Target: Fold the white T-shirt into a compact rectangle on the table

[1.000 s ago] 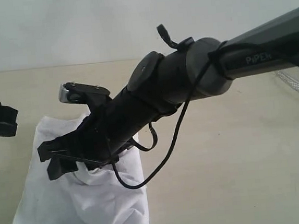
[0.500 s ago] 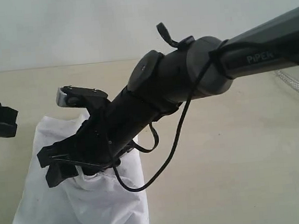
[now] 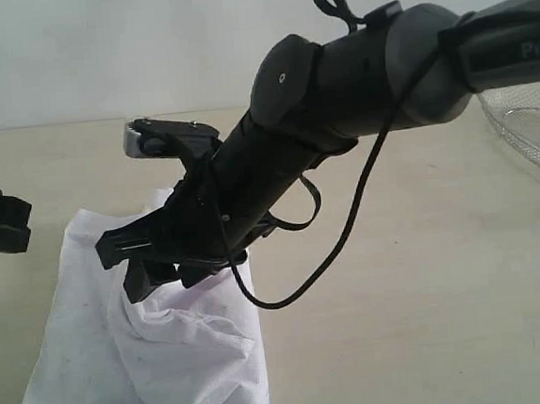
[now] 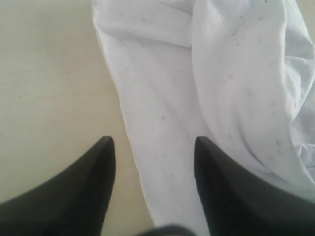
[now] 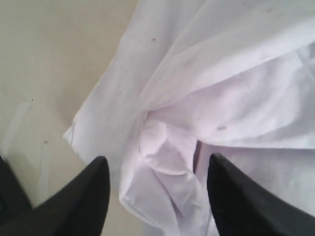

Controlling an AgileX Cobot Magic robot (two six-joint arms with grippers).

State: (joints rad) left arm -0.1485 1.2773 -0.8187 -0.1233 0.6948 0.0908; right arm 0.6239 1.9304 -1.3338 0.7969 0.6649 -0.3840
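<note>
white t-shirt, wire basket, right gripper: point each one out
white T-shirt [image 3: 161, 363], exterior view, rumpled middle of the cloth
wire basket [image 3: 537, 136], exterior view, mesh wall
right gripper [image 3: 122, 272], exterior view, midway between its fingertips

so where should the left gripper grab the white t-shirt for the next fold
Probably the long side edge of the white T-shirt, which runs between the open fingers of the left gripper. It lies flat on the table there, while the middle is bunched into a raised ridge. Come in low from the bare-table side, the left of the exterior view.
</note>
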